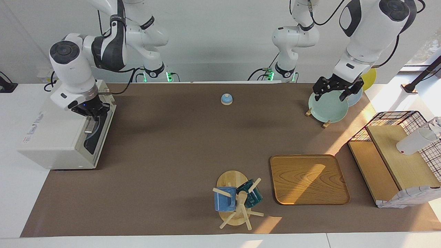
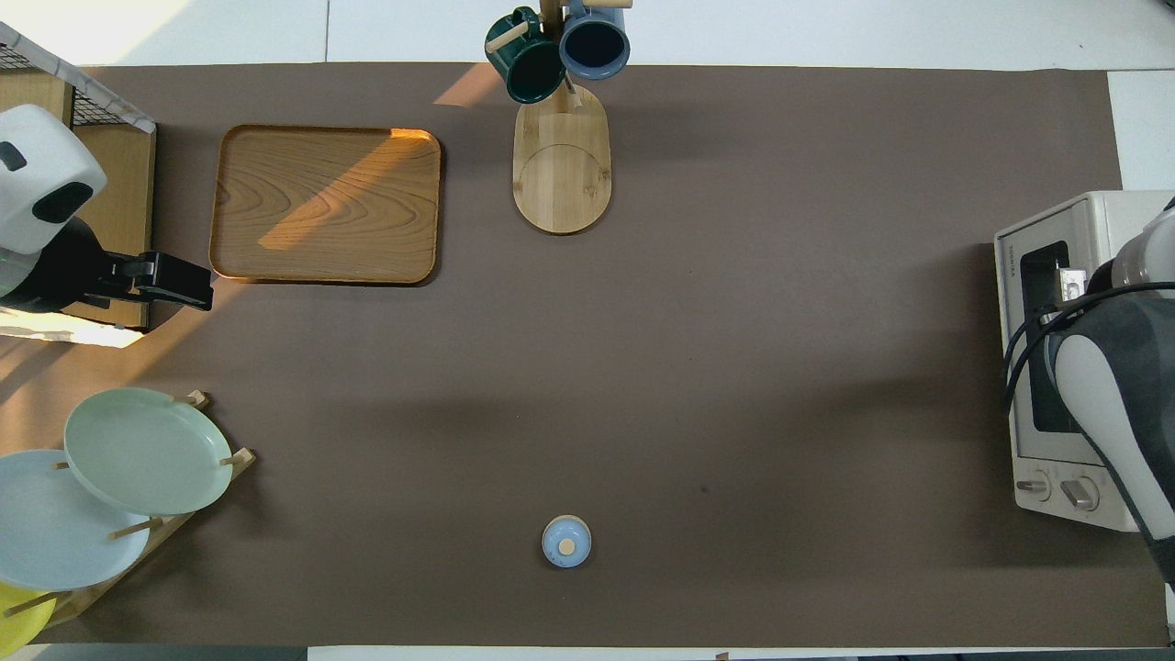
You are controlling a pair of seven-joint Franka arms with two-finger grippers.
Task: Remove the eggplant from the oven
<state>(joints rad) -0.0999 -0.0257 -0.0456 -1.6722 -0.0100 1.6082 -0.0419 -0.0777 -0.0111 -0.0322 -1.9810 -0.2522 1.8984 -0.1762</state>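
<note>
My workspace is brightly but unevenly lit, with both views sharp and free of blur. Warm sunlight slants in from the left arm's end of the bench point(image 1: 179, 144), laying an orange band across the wooden tray point(image 1: 309, 179) and a bright patch on the brown mat beside the tray. Soft, broad shadows of my arms fall on the mat near the tray. The pale wall looks slightly washed out.
</note>
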